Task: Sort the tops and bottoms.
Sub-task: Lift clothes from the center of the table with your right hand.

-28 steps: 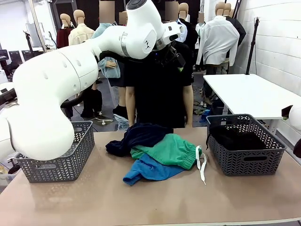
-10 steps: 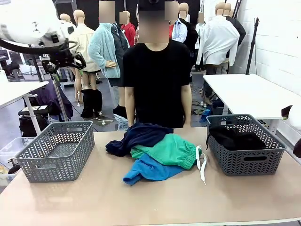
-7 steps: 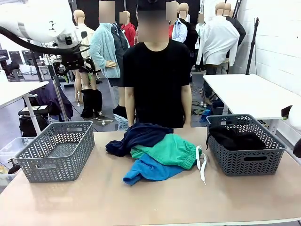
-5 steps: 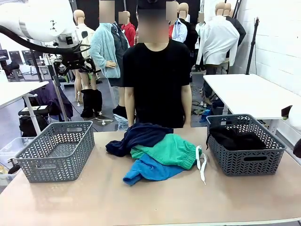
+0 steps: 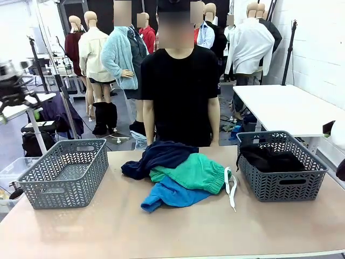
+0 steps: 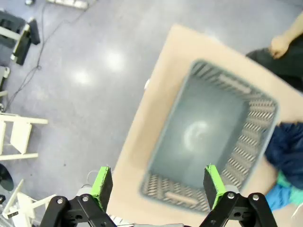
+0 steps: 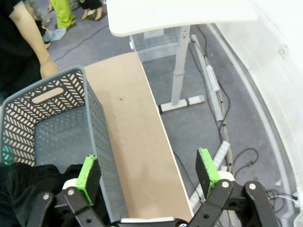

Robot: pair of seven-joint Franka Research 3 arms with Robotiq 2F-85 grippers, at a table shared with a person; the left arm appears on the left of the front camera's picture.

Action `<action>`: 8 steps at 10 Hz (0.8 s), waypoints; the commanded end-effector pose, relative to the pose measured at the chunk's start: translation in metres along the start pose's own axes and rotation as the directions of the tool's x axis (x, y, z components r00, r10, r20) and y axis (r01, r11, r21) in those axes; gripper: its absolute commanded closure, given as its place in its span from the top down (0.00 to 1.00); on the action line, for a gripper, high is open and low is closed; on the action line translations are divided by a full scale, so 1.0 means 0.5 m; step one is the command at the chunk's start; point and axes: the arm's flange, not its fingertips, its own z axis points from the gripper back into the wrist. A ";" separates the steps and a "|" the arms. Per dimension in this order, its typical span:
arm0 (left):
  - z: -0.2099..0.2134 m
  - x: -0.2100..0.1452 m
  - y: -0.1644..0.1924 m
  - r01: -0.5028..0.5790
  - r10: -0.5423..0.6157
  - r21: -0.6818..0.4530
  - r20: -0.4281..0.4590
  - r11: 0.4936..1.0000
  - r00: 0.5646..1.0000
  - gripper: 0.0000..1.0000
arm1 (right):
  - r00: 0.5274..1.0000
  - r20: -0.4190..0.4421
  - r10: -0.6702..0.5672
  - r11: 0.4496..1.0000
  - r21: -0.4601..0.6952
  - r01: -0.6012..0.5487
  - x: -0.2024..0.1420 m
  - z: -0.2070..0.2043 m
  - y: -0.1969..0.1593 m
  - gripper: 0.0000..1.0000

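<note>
A pile lies mid-table: a dark navy garment (image 5: 160,156), green shorts (image 5: 195,171) with a white drawstring (image 5: 230,190), and under them a blue garment (image 5: 173,195) that looks like a top. A black garment (image 5: 267,158) lies in the right basket (image 5: 282,186). My left gripper (image 6: 157,185) is open high above the empty left basket (image 6: 208,137); in the front view it is a dark blur (image 5: 12,91) at the far left. My right gripper (image 7: 147,170) hangs open over the right basket's outer wall (image 7: 97,127), with the black garment (image 7: 26,189) just beside it.
A person in a black T-shirt (image 5: 180,91) stands at the far side, hands down by the table edge (image 6: 279,45). The table's right edge (image 7: 142,137) drops to the floor. A white table (image 5: 285,108) stands at the back right.
My left arm has swung away from the middle to the far left, and its gripper is now lower, over the left basket. The pile and both baskets have not moved.
</note>
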 end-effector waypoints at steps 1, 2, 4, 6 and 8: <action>-0.005 -0.005 0.002 0.100 -0.101 -0.076 0.003 0.992 0.995 1.00 | 1.000 -0.011 0.002 1.000 0.000 -0.002 0.000 0.001 0.003 1.00; 0.006 0.017 -0.008 0.151 -0.150 -0.115 0.017 0.982 0.989 1.00 | 1.000 -0.011 0.002 1.000 0.000 -0.002 0.000 0.001 0.003 1.00; -0.015 -0.013 0.034 0.040 -0.041 -0.026 -0.019 0.999 0.999 1.00 | 1.000 0.000 0.000 1.000 0.000 0.000 0.000 0.000 0.000 1.00; -0.015 -0.013 0.034 0.040 -0.041 -0.026 -0.019 0.999 0.999 1.00 | 0.995 0.095 0.027 0.997 -0.072 -0.020 0.063 0.099 0.003 1.00; -0.015 -0.013 0.034 0.040 -0.041 -0.026 -0.019 0.999 0.999 1.00 | 0.954 0.246 0.173 0.985 -0.029 -0.171 0.145 0.222 0.089 1.00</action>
